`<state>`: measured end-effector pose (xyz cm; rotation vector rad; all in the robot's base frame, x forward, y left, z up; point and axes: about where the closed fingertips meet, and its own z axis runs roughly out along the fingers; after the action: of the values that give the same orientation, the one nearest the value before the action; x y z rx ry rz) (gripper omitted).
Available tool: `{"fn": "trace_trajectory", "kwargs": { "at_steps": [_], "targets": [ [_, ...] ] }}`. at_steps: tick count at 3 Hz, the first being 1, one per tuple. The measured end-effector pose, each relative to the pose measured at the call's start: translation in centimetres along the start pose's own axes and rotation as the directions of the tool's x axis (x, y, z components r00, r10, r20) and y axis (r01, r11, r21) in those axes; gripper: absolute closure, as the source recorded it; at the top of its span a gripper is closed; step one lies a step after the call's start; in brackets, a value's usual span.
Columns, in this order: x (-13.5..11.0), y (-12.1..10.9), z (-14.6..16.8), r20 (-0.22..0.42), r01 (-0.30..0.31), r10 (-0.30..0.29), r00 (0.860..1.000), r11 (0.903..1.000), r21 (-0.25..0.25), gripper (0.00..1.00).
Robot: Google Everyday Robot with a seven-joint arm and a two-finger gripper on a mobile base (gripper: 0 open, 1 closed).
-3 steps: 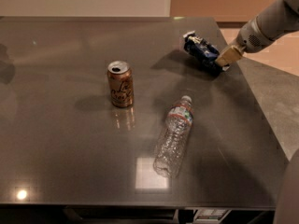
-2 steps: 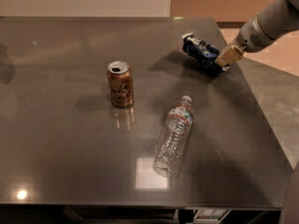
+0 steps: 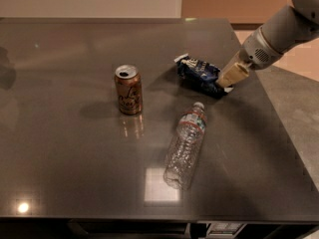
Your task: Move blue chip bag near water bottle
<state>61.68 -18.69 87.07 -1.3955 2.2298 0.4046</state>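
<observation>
My pincer [image 3: 231, 77] sat at the right end of the blue chip bag [image 3: 198, 71], which stretched leftward across the counter [image 3: 70, 163], near the cap of the water bottle [image 3: 186, 142]. I could not tell whether it gripped.

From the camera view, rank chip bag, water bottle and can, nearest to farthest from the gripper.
1. The blue chip bag, right at the gripper, far right.
2. The water bottle, lying nearer the camera.
3. The can, upright, farthest left.

The hand [image 3: 228, 80], gripping the blue chip bag [image 3: 198, 69], hides its right end.
</observation>
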Motion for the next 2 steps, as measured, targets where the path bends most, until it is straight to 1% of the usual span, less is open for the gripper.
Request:
{"fn": "trace_trajectory", "kwargs": {
  "at_steps": [1,2],
  "targets": [
    [-0.2,3.2,0.9,-0.007,0.029,-0.029,1.0,0.998,-0.057,1.0],
    [-0.1,4.9,1.1,-0.014,0.043,-0.044,0.999,0.9968,-0.068,0.98]
  ]
}}
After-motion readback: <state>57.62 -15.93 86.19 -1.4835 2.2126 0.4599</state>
